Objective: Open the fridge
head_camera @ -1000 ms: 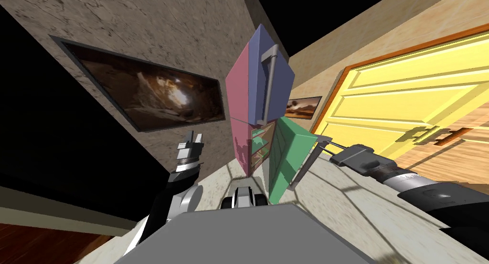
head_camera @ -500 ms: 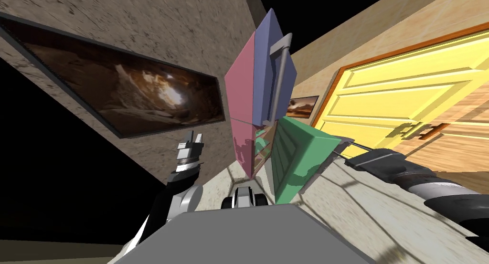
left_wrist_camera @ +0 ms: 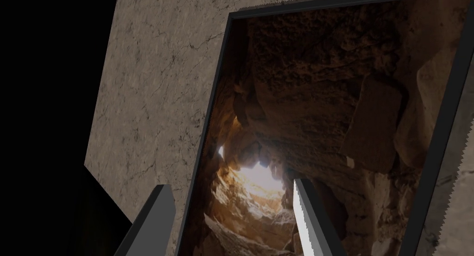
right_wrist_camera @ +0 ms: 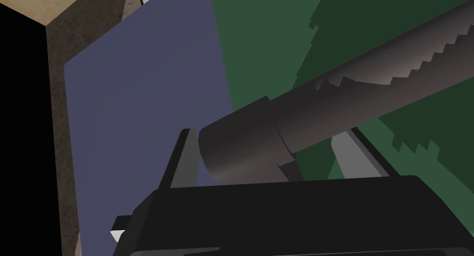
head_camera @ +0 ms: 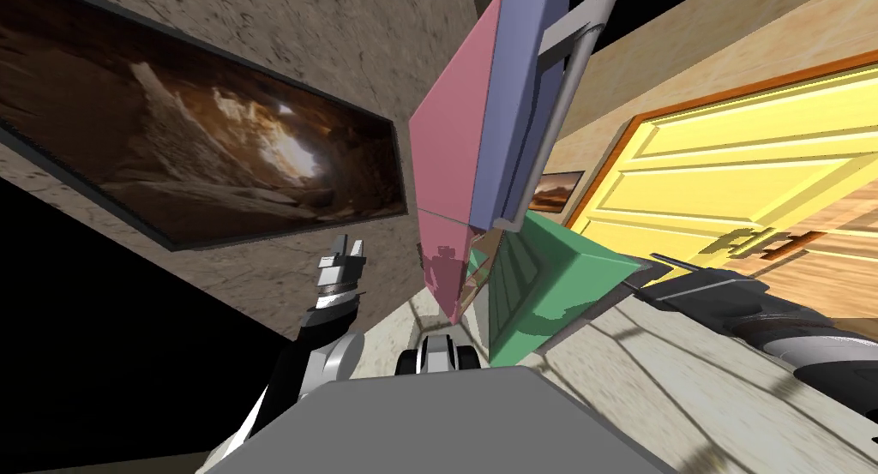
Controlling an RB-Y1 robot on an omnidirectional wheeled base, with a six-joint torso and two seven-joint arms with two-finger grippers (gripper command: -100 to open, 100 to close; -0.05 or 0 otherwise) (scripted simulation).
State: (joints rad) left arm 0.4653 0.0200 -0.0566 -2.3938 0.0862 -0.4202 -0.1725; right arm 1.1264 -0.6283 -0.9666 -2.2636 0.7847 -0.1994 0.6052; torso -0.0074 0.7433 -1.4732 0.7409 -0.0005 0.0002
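Wider open than a second ago, the green lower door [head_camera: 549, 280] of the fridge [head_camera: 450, 152] ahead has its dark handle [right_wrist_camera: 352, 86] between the right pincer's open fingers; left pincer [head_camera: 343, 253] gapes wide.

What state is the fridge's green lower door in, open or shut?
Open. The green lower door stands swung out from the pink fridge body, interior showing in the gap; the right gripper is open around its grey bar handle.

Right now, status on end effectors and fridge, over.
Right end effector open, at handle of green door. Left end effector open, raised by wall. Door part open. Nothing seen blocking it.
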